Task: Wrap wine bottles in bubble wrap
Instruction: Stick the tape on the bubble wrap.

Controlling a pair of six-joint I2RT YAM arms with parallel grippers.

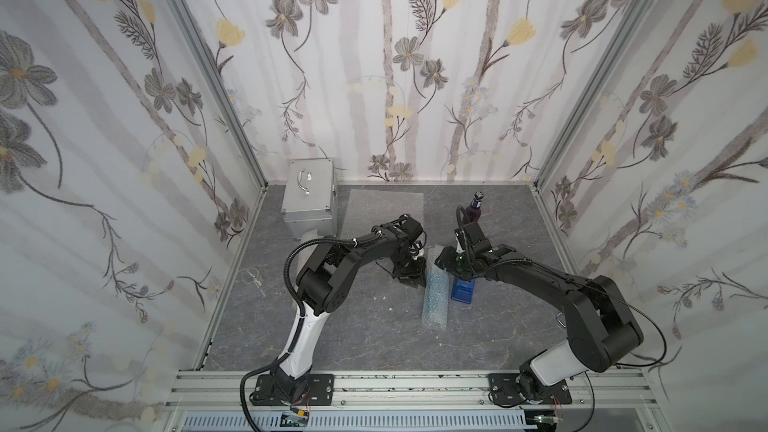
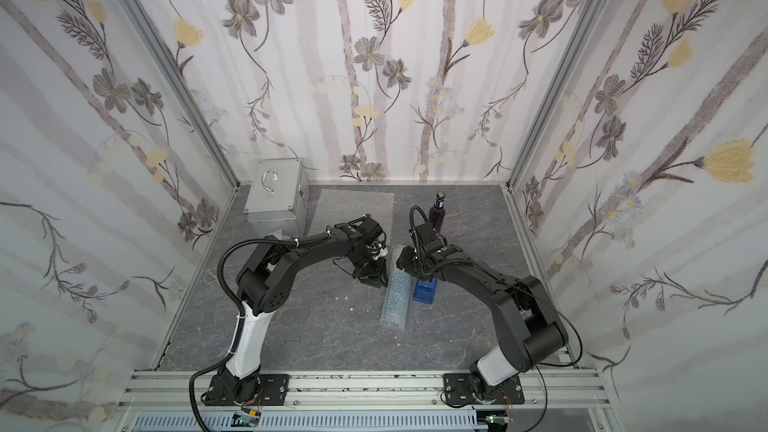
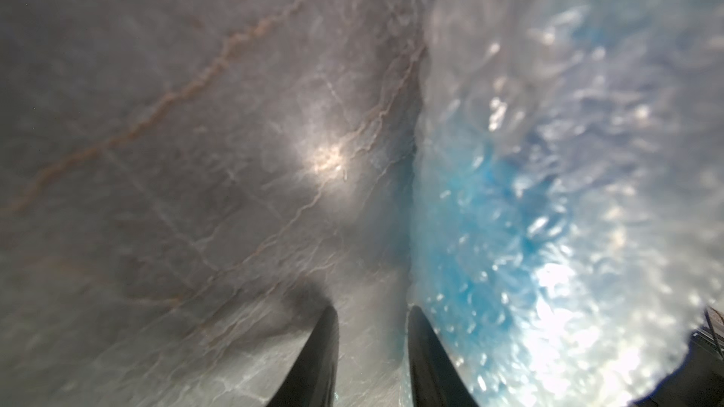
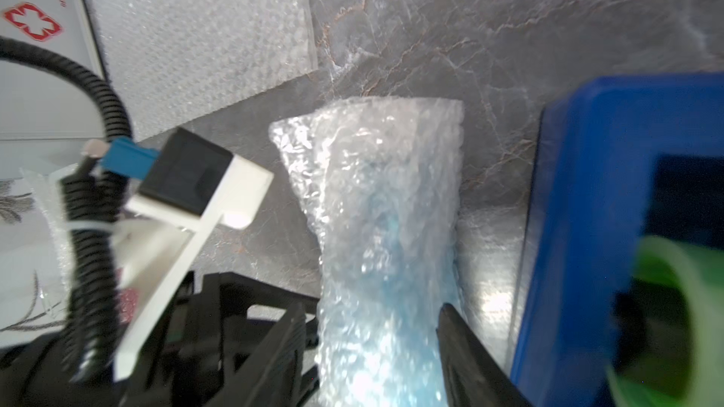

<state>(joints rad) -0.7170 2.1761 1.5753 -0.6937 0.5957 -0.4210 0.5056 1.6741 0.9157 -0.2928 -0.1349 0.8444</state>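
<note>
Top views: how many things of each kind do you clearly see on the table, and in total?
Bottles: 2, purple bottle, blue bottle inside wrap
Bubble wrap: 2, flat sheet, rolled sheet
Metal case: 1
Tape dispenser: 1
Total: 6
A bundle near the case is mostly hidden; not counted.

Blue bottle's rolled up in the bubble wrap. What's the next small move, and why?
I'd likely lift the right claw, which straddles the wrapped blue bottle, and shift it to the blue tape dispenser right beside it. The bubble wrap looks rolled fully round, no tape shows on it, and the left claw only sits alongside, so it may spring open.
</note>
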